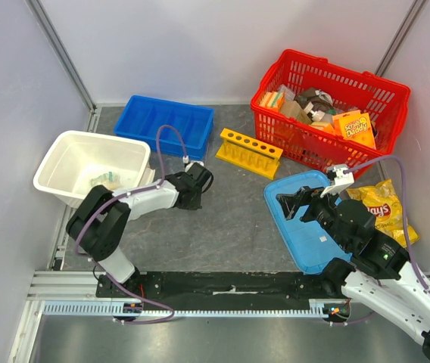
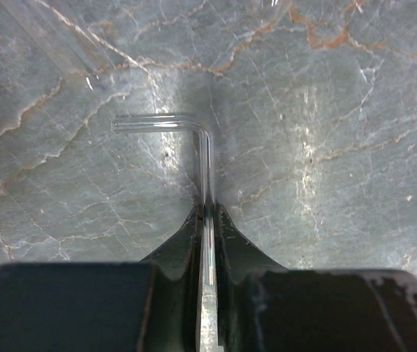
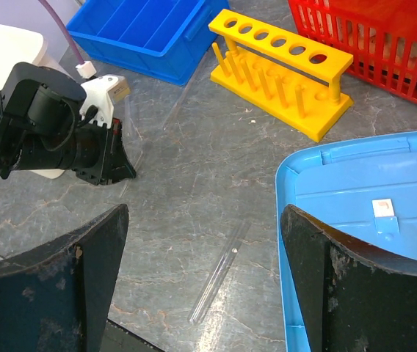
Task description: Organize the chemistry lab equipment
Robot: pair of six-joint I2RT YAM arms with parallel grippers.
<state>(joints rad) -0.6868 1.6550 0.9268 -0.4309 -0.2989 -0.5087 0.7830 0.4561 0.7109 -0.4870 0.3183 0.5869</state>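
My left gripper point(image 2: 207, 211) is shut on a thin clear tube with a right-angle bend point(image 2: 205, 158), held low over the grey table. In the top view it point(image 1: 197, 184) sits just right of the white tub point(image 1: 56, 155). A small clear bag with pale-green contents point(image 1: 107, 179) lies in the tub. The yellow test-tube rack point(image 1: 249, 151) stands on the table, also in the right wrist view point(image 3: 282, 73). My right gripper point(image 3: 205, 249) is open and empty above a straight clear tube point(image 3: 219, 275) lying on the table. The rubber band is not in view.
A blue divided bin point(image 1: 164, 125) sits at the back left and a red basket point(image 1: 381, 94) of packs at the back right. A light-blue tray point(image 1: 294, 231) lies under my right gripper point(image 1: 297, 203). A yellow chip bag point(image 1: 387, 206) lies to its right. Another clear tube point(image 2: 54, 37) lies nearby.
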